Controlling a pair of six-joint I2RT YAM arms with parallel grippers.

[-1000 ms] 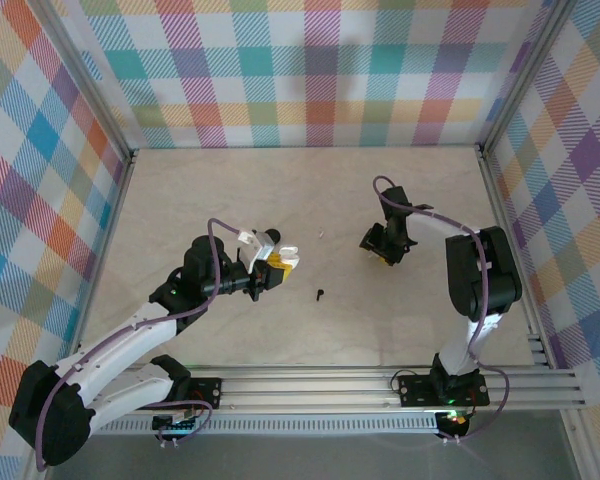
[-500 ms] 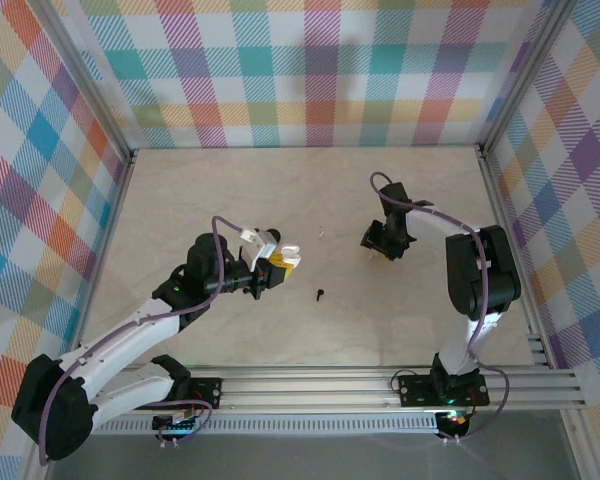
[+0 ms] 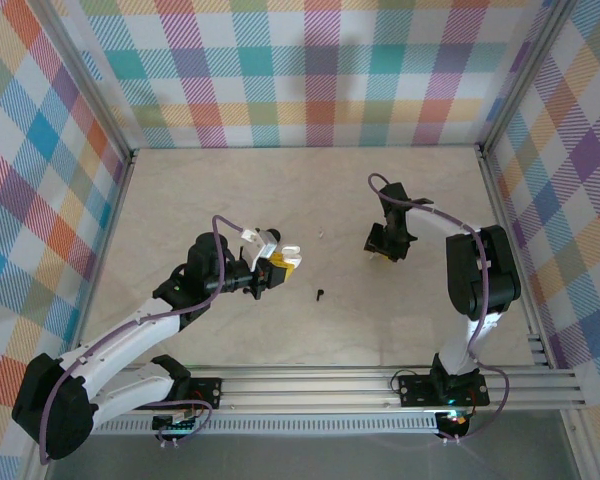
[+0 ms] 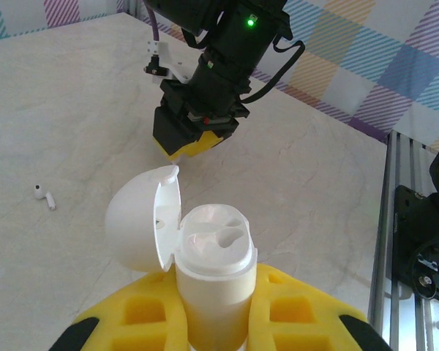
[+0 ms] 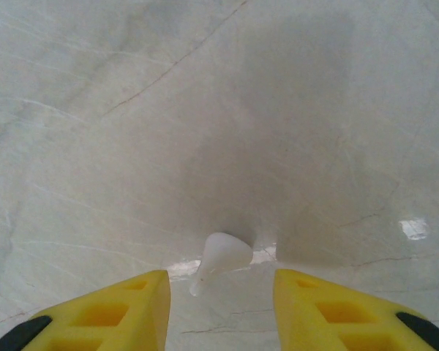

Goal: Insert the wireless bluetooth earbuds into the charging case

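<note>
The far strip of the tabletop (image 3: 230, 190) is bare from left edge to right edge, shut in on three sides by plaid walls (image 3: 300, 90). Mid-tabletop, the left pincer (image 3: 280, 262) gripping the open charging case (image 3: 270, 240) and the right pincer (image 3: 387, 245), straddling a white earbud (image 5: 223, 256), stand well apart. In the lane between them lie a black earbud (image 3: 321, 295) and a loose white earbud (image 4: 44, 196). Rails (image 3: 330, 385) bar the near edge
</note>
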